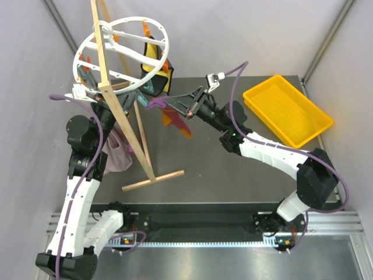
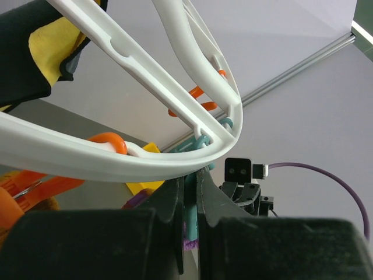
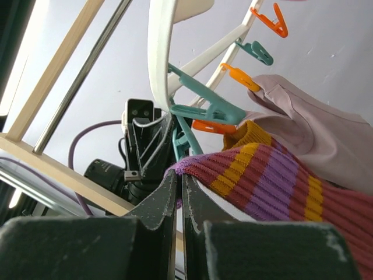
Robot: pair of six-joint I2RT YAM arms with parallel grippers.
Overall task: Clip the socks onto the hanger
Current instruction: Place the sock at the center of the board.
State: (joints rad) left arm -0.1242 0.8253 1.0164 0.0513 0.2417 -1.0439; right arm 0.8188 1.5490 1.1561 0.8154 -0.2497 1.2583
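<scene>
The white wheel-shaped hanger [image 1: 119, 52] hangs from a wooden stand at the back left, with orange and teal clips on its rim [image 2: 116, 163]. My left gripper [image 1: 135, 99] is under the rim, shut on a teal clip [image 2: 192, 204]. A striped maroon, purple and orange sock [image 3: 280, 181] hangs from my right gripper [image 1: 165, 102], whose jaws are shut on its purple cuff [image 3: 192, 164]. The cuff sits right beside the squeezed clip's lower end, facing my left gripper [image 3: 143, 146]. From above, the sock [image 1: 175, 119] dangles between the two grippers.
The light wooden stand [image 1: 125, 116] rises right by my left arm, its foot on the table. A yellow-and-black garment [image 1: 154, 64] and a pale mauve cloth [image 1: 116, 149] hang from the hanger. A yellow tray [image 1: 288, 108] lies at the back right.
</scene>
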